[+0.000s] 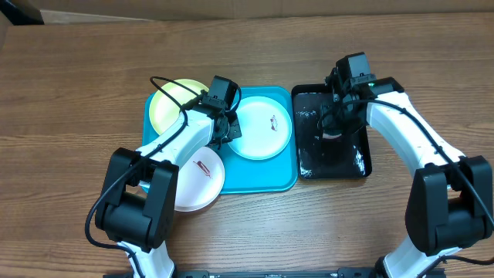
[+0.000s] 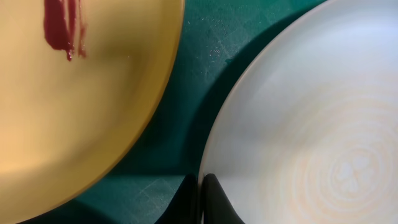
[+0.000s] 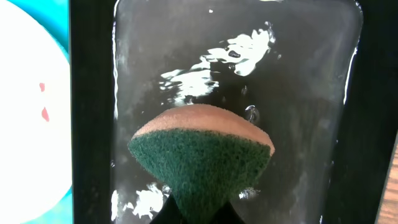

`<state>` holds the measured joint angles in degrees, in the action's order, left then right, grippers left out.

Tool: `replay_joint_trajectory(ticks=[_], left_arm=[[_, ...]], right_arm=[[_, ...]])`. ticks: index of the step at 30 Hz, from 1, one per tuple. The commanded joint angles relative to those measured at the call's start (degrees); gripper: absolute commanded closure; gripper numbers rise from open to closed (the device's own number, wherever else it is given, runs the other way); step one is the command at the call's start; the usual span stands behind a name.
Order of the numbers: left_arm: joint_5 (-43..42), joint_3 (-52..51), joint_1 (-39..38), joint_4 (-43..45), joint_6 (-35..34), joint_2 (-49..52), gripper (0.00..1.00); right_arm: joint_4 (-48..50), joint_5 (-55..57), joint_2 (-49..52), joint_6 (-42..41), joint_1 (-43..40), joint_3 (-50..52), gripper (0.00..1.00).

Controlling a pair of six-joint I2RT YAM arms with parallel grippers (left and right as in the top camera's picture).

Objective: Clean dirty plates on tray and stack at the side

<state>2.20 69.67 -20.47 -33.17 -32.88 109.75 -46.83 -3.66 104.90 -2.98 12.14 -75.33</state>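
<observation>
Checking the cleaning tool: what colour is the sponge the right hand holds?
The sponge: dark green scouring face, tan-orange back. Clearest in the right wrist view.

Sponge pinched in the right jaws: scratchy green scouring face, softer tan foam behind. Black tray beyond looks glossy and wet. Ahead of the left jaws: smooth matt yellow-green plate and pale plate, with the scuffed turquoise plastic tray between.

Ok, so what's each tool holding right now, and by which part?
The right tool pinches the sponge by its near end, over the black tray. The left tool seems to pinch the pale plate by its rim.
</observation>
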Motion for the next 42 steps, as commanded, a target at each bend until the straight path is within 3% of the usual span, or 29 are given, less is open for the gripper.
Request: replay_joint_trajectory(ticks=[1, 4, 10, 20, 38, 42], left_arm=[[0.96, -0.39, 0.42, -0.61, 0.57, 0.74, 0.96], [0.96, -0.39, 0.42, -0.61, 0.55, 0.72, 0.96], [0.96, -0.39, 0.42, -0.61, 0.55, 0.72, 0.96], [0.98, -0.39, 0.42, -0.63, 0.57, 0.74, 0.96], [1.01, -0.39, 0.42, -0.59, 0.55, 0.72, 0.96], [0.98, -0.39, 0.42, -0.61, 0.55, 0.72, 0.96]], right_arm=[[2.71, 1.49, -2.12, 0.04, 0.17, 3.48, 0.96], [6.01, 1.46, -2.08, 0.04, 0.17, 6.4, 0.91], [7.8, 1.44, -2.08, 0.04, 0.17, 7.54, 0.46], [8.07, 1.46, -2.01, 0.04, 0.17, 8.22, 0.35], [14.27, 5.07, -1.99, 0.04, 0.17, 13.03, 0.52], [14.67, 4.85, -1.99, 0.02, 0.17, 13.0, 0.77]])
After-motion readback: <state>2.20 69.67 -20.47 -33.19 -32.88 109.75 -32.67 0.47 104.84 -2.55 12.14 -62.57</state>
